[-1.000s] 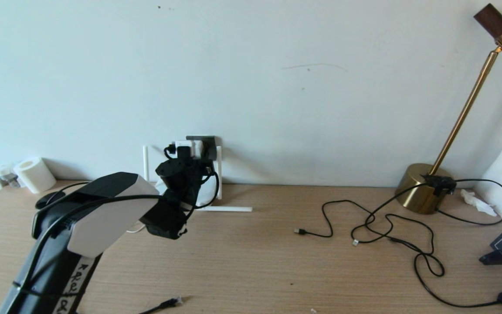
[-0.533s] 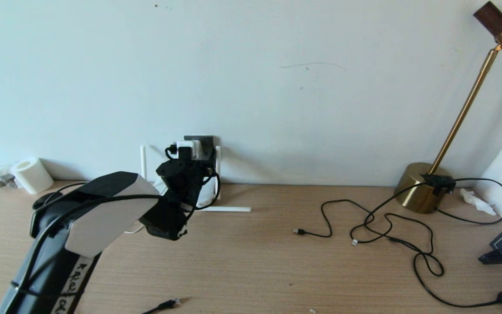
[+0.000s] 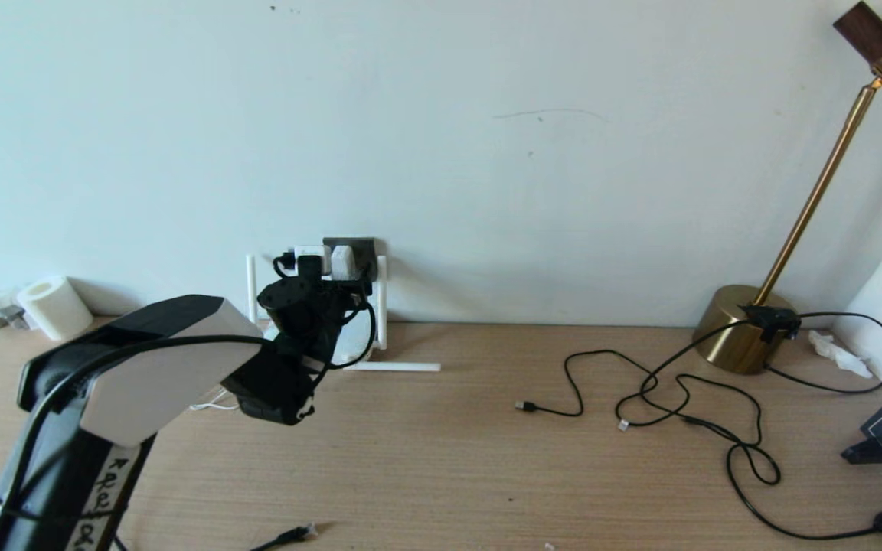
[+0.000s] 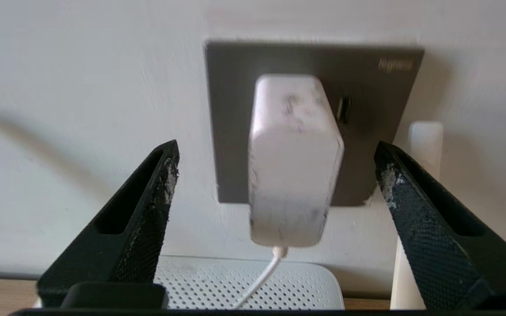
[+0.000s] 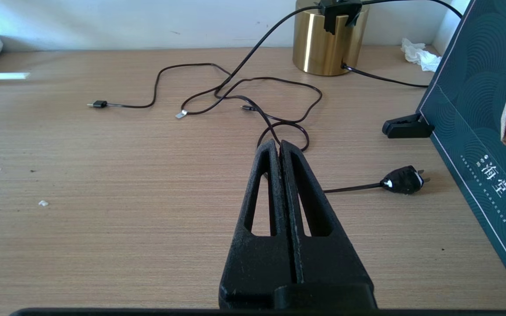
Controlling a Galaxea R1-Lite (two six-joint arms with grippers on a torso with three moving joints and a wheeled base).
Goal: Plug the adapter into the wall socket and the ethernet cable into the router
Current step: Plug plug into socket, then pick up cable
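The adapter [image 4: 294, 160] sits plugged into the wall socket [image 4: 367, 87], its body standing out from the dark plate and its thin white cord [image 4: 259, 278] hanging down toward the router [image 4: 244, 285] below. The left claw [image 4: 275, 151] faces it squarely with its 2 fingers [image 4: 147, 206] spread wide, 1 on each side of the adapter and both clear of it, so nothing is gripped. In the head view the left arm [image 3: 142, 375] reaches up from the lower left across the desk [image 3: 487, 474], wrist bent so the claw points level at the wall just above the router [image 3: 349, 348]. The ethernet cable [image 3: 292, 533] lies on the desk's near edge, well apart from the claw, its clip connector pointing right. The right claw [image 5: 279, 149] is held level well above the desk with its fingers pressed together on nothing, near a loop of thin black cord [image 5: 283, 131] and a black plug [image 5: 402, 180].
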